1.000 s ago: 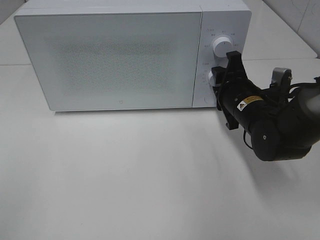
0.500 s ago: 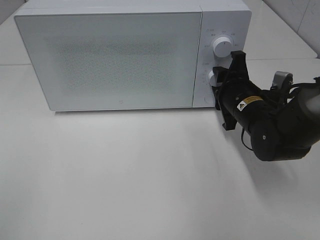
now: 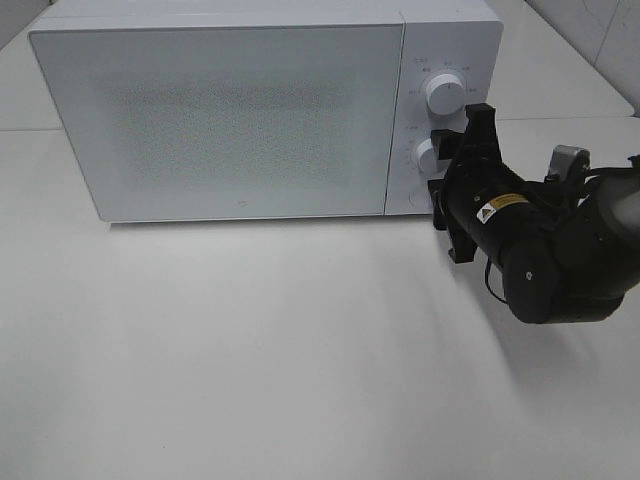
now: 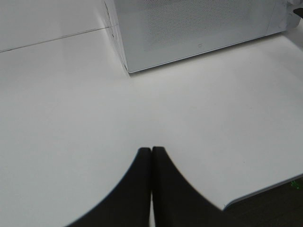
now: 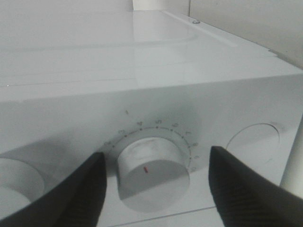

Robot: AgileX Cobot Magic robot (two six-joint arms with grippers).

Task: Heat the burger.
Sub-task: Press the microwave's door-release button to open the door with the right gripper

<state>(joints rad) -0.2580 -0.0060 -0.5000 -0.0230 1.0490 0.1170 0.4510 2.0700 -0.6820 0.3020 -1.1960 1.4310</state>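
Observation:
The burger is out of view in every frame. The white microwave [image 3: 230, 110] stands at the back of the table with its door closed. My right gripper [image 3: 438, 166] is at the control panel, open, level with the lower knob [image 3: 427, 155]. In the right wrist view its two dark fingers [image 5: 71, 194] stand apart on either side of that knob [image 5: 151, 177] without touching it. A red mark shows on the knob's front. My left gripper [image 4: 151, 152] is shut on nothing, high over the bare table in front of the microwave's [image 4: 189, 23] corner.
An upper knob [image 3: 443, 92] sits above the lower one and a round button [image 5: 258, 142] beside it. The white table [image 3: 250, 350] spreads in front of the microwave. Its front edge [image 4: 265, 191] shows in the left wrist view.
The right gripper's jaws have spread apart from the lower knob and the gripper has drawn slightly back, so more of the knob shows. The left gripper has not visibly moved.

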